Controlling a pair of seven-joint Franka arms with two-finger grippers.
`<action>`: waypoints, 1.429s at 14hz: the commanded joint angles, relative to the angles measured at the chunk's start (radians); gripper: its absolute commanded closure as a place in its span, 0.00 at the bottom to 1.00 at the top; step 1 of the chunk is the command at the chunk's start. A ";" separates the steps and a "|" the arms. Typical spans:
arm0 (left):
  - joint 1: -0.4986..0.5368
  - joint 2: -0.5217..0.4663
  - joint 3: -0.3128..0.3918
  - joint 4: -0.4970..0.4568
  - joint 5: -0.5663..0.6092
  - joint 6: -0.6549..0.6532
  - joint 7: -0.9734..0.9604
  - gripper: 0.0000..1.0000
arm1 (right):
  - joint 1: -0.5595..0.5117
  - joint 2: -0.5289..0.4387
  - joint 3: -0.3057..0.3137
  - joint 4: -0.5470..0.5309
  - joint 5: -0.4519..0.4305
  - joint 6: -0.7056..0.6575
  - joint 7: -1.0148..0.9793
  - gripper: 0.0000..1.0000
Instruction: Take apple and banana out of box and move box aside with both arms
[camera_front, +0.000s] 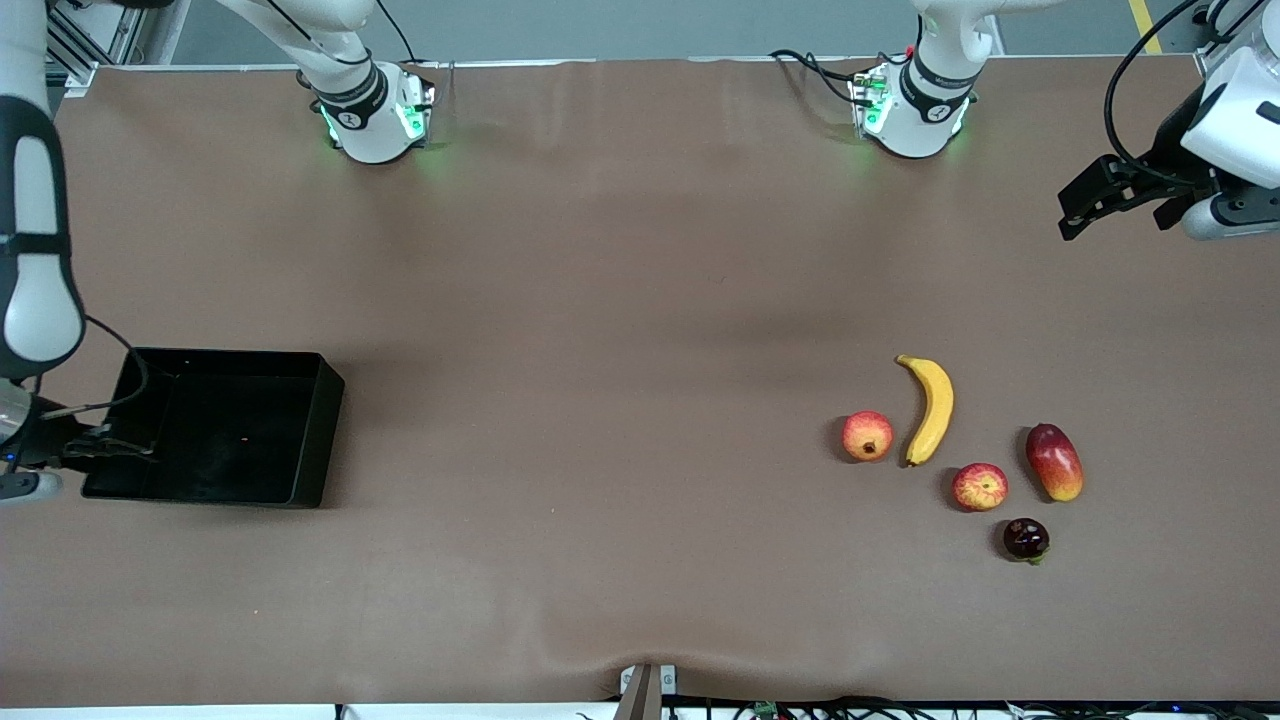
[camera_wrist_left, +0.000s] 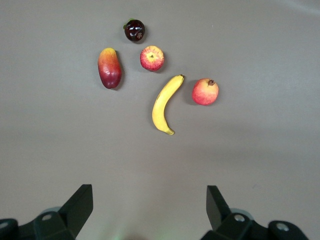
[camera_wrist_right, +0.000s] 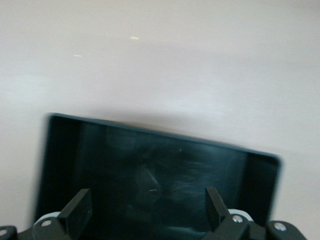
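The right gripper (camera_wrist_right: 145, 210) has its jaws spread wide and released over the box (camera_front: 310, 430) — a black, glossy plastic tray with low walls, at the right arm's end of the brown counter (camera_front: 600, 300). The left gripper (camera_wrist_left: 150, 210), jaws also wide apart, waits above bare counter. The curved yellow banana (camera_front: 930, 408) and round streaked apple (camera_front: 980, 487) lie near the left arm's end, the apple nearer the front camera.

Desk and surroundings
Brown cloth covers the desk (camera_front: 620, 300), lightly creased; grey floor (camera_front: 650, 25) along its robot-side edge; cables (camera_front: 900, 708) along the camera-side edge.
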 joint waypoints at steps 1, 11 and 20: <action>0.002 -0.008 0.010 0.008 -0.016 -0.009 0.022 0.00 | 0.095 -0.117 -0.010 -0.060 -0.046 -0.085 0.153 0.00; 0.012 -0.003 0.010 0.005 -0.008 -0.020 0.024 0.00 | 0.192 -0.387 -0.007 -0.133 -0.088 -0.380 0.347 0.00; 0.018 -0.003 0.010 0.002 -0.008 -0.023 0.025 0.00 | 0.192 -0.499 -0.012 -0.074 -0.090 -0.542 0.411 0.00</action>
